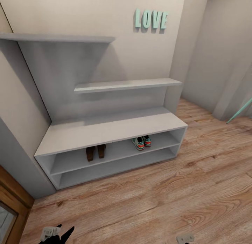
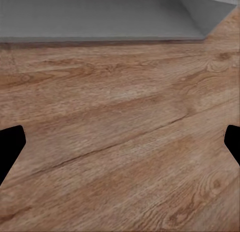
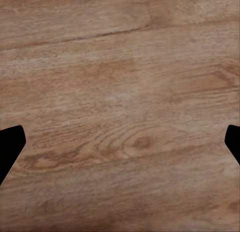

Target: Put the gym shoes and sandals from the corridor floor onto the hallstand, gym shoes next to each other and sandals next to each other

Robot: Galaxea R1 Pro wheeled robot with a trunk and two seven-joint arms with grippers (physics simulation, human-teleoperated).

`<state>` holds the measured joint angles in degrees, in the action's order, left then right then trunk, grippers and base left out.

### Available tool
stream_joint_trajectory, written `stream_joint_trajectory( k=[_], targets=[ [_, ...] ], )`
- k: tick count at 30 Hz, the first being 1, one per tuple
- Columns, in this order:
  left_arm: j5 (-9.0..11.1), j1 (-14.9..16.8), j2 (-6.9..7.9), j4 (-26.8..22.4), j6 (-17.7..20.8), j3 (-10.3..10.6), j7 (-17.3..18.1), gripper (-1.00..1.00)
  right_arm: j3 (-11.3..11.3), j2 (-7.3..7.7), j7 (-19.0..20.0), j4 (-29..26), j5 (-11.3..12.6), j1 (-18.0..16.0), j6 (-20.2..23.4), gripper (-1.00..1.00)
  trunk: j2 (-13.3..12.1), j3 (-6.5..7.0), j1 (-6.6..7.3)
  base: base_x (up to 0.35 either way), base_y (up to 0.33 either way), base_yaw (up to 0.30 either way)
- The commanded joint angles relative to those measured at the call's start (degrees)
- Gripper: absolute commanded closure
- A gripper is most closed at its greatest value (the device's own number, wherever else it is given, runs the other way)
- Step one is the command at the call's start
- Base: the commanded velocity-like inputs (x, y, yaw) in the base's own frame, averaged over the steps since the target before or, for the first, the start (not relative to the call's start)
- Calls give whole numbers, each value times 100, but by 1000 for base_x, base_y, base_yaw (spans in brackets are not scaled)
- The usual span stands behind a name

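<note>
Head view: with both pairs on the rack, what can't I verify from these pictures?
- Sandals: straps too small; the bench top hides the back ends.
- Gym shoes: heels hidden under the same top.
- Left pincer: cut off by the bottom edge.
- Hallstand: left wrist view cuts it off above the base.

The hallstand [image 1: 105, 130] carries sandals [image 1: 96, 152] and gym shoes [image 1: 141, 142] on its upper open tier.

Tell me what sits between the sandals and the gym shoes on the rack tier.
Nothing: in the head view the stretch of upper tier between the sandals and the gym shoes is bare grey shelf of the hallstand.
</note>
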<state>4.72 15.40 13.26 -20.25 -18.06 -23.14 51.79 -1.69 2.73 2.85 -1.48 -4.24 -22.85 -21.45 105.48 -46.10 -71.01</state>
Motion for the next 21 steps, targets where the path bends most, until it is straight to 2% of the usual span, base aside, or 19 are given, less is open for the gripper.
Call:
stream_joint_trajectory(
  k=[1,7,21],
  targets=[
    [7,3,5,8,-15,-36,30,-100,-10,1,-3,3,-32,-1,-17,-100,2,-5,1,0,0,0],
    [-1,-6,40,4,-19,-95,7,-100,-12,1,-3,5,-33,7,-17,-100,2,-5,1,0,0,0],
    [-39,-28,37,12,-96,-94,-379,-100,-12,-1,-3,6,-33,8,-17,-100,2,-5,1,0,0,0]
  ],
)
